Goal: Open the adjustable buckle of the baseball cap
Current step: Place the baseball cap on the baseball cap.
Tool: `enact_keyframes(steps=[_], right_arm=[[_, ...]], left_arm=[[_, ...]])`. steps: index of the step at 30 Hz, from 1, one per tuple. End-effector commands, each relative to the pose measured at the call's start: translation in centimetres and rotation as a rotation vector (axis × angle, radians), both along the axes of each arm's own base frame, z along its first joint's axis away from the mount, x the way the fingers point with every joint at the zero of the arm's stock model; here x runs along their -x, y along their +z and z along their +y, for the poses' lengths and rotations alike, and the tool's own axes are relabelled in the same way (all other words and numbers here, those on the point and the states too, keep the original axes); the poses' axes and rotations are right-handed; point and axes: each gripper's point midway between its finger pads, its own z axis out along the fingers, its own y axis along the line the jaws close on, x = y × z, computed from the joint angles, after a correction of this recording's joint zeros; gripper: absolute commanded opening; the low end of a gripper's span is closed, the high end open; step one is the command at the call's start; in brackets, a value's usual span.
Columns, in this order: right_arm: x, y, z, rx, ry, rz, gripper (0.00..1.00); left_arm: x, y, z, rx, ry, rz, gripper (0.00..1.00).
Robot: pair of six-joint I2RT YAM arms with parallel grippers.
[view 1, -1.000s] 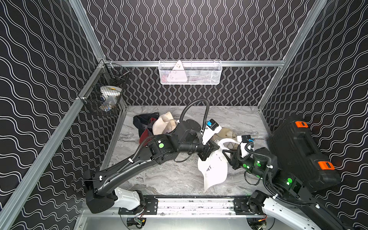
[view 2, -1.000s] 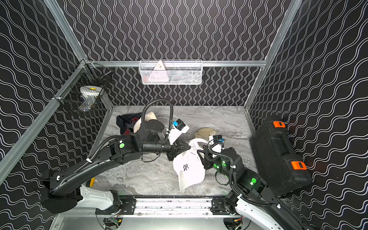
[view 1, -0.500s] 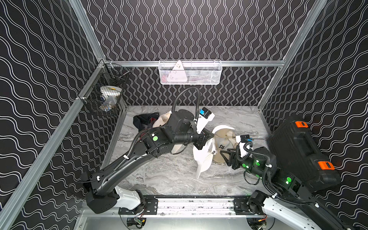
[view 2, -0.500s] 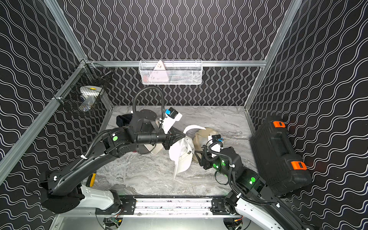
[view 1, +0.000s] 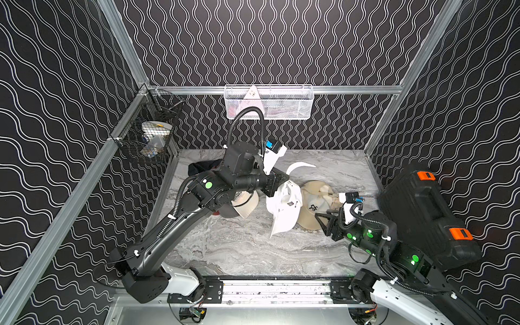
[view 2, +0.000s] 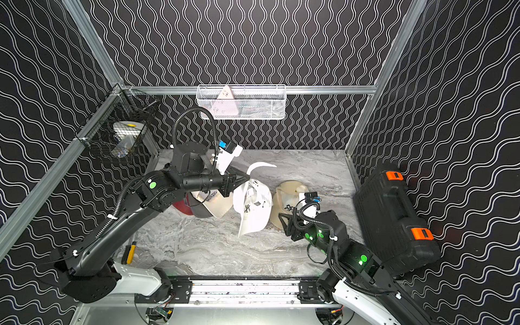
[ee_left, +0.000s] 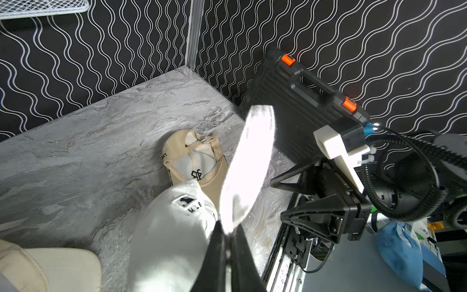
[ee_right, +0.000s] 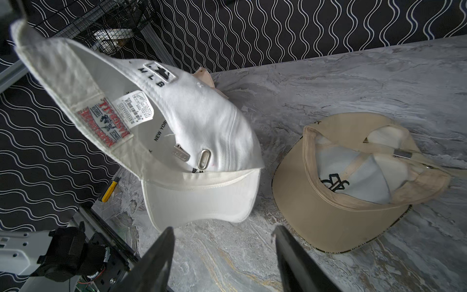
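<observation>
Both top views look down steeply from high above the near edge of the marble tabletop (view 1: 239,253), facing the back wall. Each covers the whole enclosure, both arms included.

The left wrist camera sits close behind the left gripper (ee_left: 228,232). It faces across the surface toward the far right corner and the black tool case (ee_left: 298,101).

The right wrist camera sits low behind the right gripper (ee_right: 223,228). It faces the left edge and the black wire basket (ee_right: 111,32).

All four views share the white cap (ee_right: 202,108) and the beige cap (ee_right: 328,215).
</observation>
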Motion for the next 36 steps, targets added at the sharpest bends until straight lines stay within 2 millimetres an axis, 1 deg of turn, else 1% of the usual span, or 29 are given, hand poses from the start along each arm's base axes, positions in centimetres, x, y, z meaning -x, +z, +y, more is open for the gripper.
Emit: enact_keyframes(steps=[1, 10, 27, 36], right_arm=[[0.0, -0.1, -0.6, 0.015, -0.019, -0.004, 0.65], [0.2, -0.3, -0.9, 0.015, -0.028, -0.005, 0.66], [0.3, -0.1, -1.2, 0.013, -0.036, -0.009, 0.67], [0.2, -0.2, -1.2, 0.016, -0.037, -0.011, 0.67]], left_arm=[[-0.3, 0.6, 0.4, 0.019, -0.005, -0.017, 0.0], [-1.6, 0.7, 1.9, 0.028, 0.029, -0.013, 0.0], [-3.2, 1.5, 4.4, 0.048, 0.088, -0.02, 0.0], [-5.5, 0.7, 6.5, 0.066, 0.153, 0.006, 0.0]])
